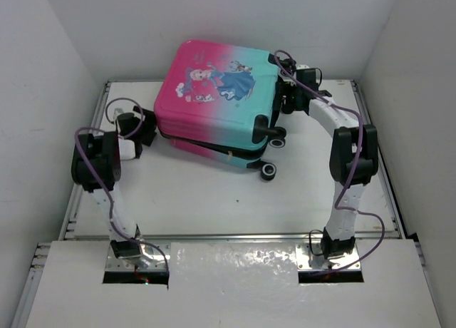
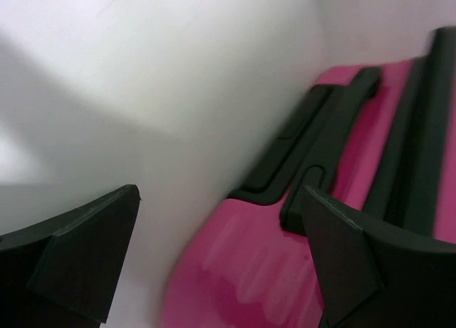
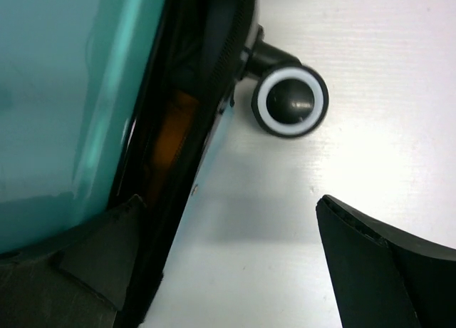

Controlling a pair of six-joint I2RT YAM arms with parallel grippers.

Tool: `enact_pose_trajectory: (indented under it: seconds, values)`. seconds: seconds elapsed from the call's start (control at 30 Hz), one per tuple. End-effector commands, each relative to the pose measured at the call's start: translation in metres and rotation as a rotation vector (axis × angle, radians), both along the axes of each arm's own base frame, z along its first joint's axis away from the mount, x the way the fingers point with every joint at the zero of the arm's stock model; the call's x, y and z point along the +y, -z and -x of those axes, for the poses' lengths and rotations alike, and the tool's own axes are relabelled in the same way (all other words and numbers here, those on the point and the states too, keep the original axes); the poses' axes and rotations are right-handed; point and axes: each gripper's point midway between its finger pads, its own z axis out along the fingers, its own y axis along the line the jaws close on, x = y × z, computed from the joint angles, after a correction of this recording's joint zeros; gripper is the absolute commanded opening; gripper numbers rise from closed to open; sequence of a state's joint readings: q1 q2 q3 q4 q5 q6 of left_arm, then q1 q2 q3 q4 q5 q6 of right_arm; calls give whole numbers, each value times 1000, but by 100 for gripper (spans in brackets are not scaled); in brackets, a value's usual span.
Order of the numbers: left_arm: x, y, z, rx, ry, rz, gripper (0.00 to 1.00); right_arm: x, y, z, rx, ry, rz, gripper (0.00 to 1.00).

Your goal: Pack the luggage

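We see the suitcase (image 1: 221, 100) lying flat on the white table (image 1: 214, 200), toward the far side and near the middle, turned at an angle. Its picture side faces up: pink at the left end, teal at the right, with a cartoon girl in a blue dress on top. Its two halves lie one on the other but do not quite meet, and a dark seam runs between them along the near edge. Black wheels (image 1: 268, 171) stick out at its near right corner. The left pincer (image 1: 144, 127) sits just beside the pink end, spread wide with nothing between its fingers. From its own camera, one finger (image 2: 356, 257) stands in front of the pink shell near a black handle (image 2: 306, 150); we cannot tell whether it touches. The right pincer (image 1: 291, 94) is at the teal end, by the far right corner, also spread wide and holding nothing. In its camera, one finger (image 3: 85, 264) lies across the edge of the teal shell and the other is over bare table, with a white-ringed wheel (image 3: 288, 103) beyond them. Something orange shows inside the seam there; we cannot make out what it is.
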State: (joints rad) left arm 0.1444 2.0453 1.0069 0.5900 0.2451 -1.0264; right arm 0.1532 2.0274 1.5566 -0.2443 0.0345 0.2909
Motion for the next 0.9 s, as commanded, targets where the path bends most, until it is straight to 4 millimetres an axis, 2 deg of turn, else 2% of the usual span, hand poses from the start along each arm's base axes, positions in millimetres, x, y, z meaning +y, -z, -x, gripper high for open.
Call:
enact_pose_trajectory:
  seconds: [0.0,0.03,0.1,0.13,0.17,0.2,0.23,0.3,0.33,0.37,0.4,0.43,0.47,0.5,0.53,0.57,0.6,0.67,0.7,0.73,0.77,0.8,0.83,0.87]
  values:
    - [-105,-58,49,-132,201,-95,96,89,-2,6,-5,-376,-86,99]
    - [-112,-74,61,-149,196,-124,96,93,-5,-1,-12,-400,-97,99]
    - [-99,-60,78,-82,114,-145,97,84,-1,-3,21,-389,-67,99]
    - [-97,-61,87,-57,91,-130,97,85,-8,-8,5,-403,-79,99]
    - [-93,-53,95,-19,74,-129,97,76,-6,-10,21,-385,-73,99]
    - [-81,-55,97,-8,9,-155,97,68,-7,-13,21,-367,-65,99]
    - [-72,-41,107,72,-27,-181,97,60,-14,-18,4,-367,-57,99]
    - [-49,-36,120,142,-158,-199,99,48,-27,-26,-22,-358,-24,99]
    - [-43,-29,129,184,-181,-216,99,23,-30,-35,-29,-278,60,99]
    - [-38,-29,133,199,-208,-226,99,6,-24,-33,23,-220,105,99]
    - [-28,-33,136,209,-265,-241,99,-13,-46,-45,-4,-135,146,99]
    - [-21,-27,144,260,-283,-270,100,-46,-51,-47,18,22,162,99]
    - [-14,-36,140,258,-315,-293,100,-76,-56,-38,58,147,224,99]
    - [-10,-30,147,311,-313,-321,100,-94,-66,-33,54,222,224,99]
    - [-7,-32,145,316,-315,-329,100,-118,-75,-26,48,330,205,99]
    - [-6,-39,140,311,-313,-334,100,-130,-87,-24,2,384,217,99]
    - [-4,-40,140,316,-303,-350,100,-138,-106,-8,-36,424,218,99]
    - [-5,-46,137,302,-280,-363,100,-137,-133,-4,-117,433,194,99]
    - [-4,-47,138,304,-267,-382,100,-135,-157,3,-160,434,182,99]
    - [-5,-51,137,300,-259,-388,100,-133,-164,9,-160,427,180,99]
    - [-3,-55,138,300,-258,-404,100,-128,-172,14,-167,412,172,99]
    - [-3,-56,140,308,-247,-417,100,-112,-188,25,-191,360,164,99]
    - [-4,-61,138,286,-234,-422,100,-101,-195,33,-207,331,168,99]
    - [-11,-70,134,244,-185,-427,100,-89,-178,47,-172,290,185,99]
